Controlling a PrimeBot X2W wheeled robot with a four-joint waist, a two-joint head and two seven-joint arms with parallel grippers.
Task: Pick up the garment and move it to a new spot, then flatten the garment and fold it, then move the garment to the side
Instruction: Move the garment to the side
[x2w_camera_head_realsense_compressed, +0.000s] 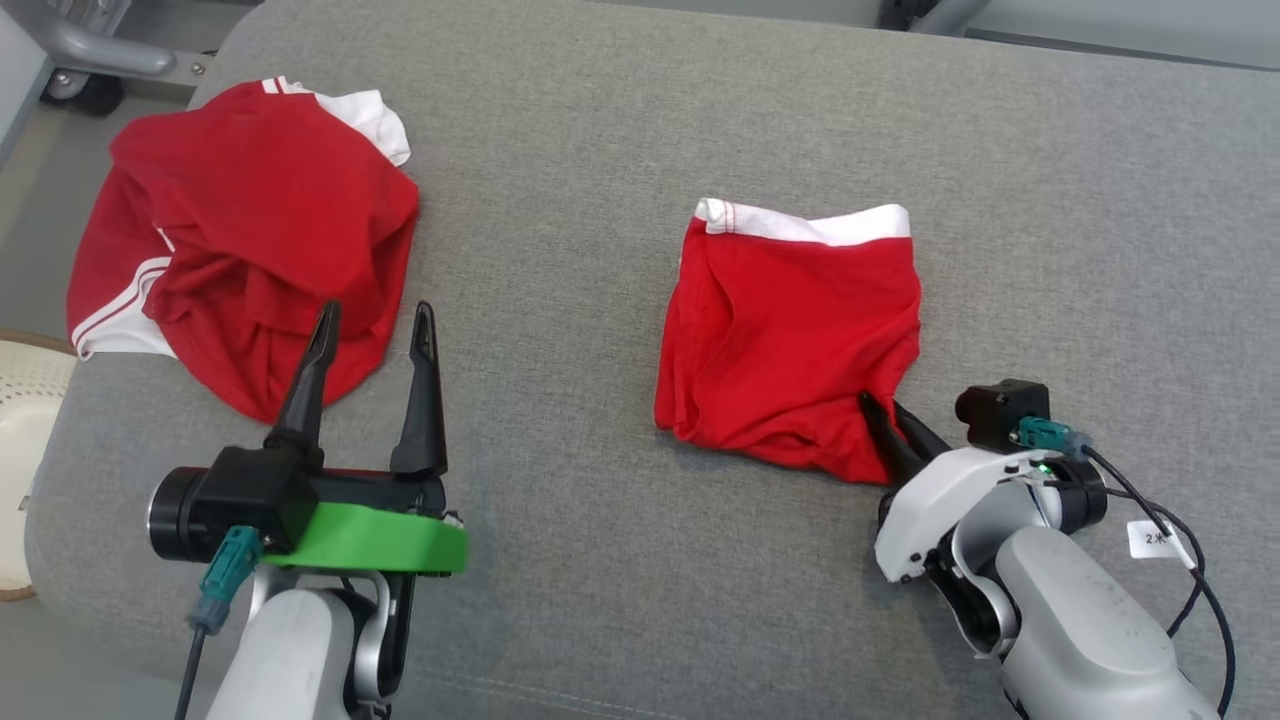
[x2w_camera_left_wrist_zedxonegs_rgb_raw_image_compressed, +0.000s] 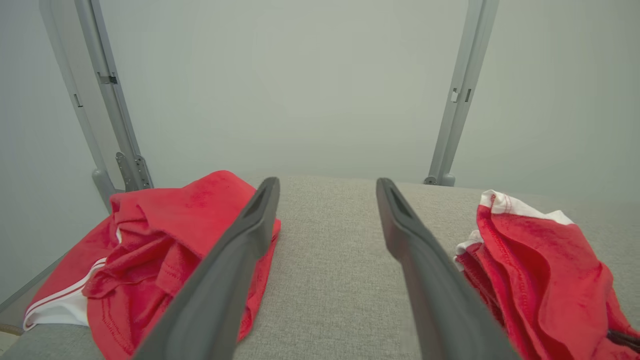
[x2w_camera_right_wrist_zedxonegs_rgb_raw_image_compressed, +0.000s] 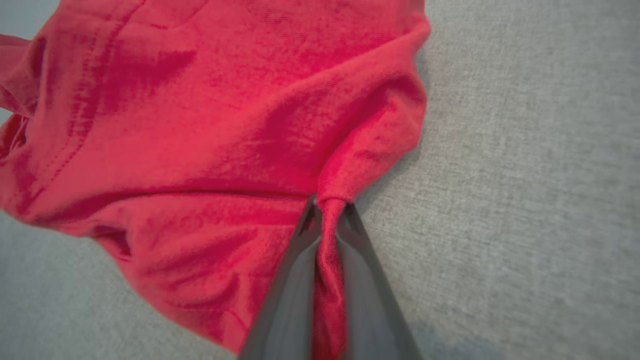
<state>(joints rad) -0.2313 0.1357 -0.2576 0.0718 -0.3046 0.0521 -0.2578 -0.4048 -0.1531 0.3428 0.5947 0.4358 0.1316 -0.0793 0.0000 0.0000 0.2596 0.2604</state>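
Right wrist view: right pincer is clamping a corner of the white-banded red shorts, apparently for dragging; left pincer is hovering open, empty.

A grey fabric-covered desk carries a crumpled red cloth with white stripes near its far left corner, a pale woven round object shows past its left edge, and grey metal posts rise behind it.
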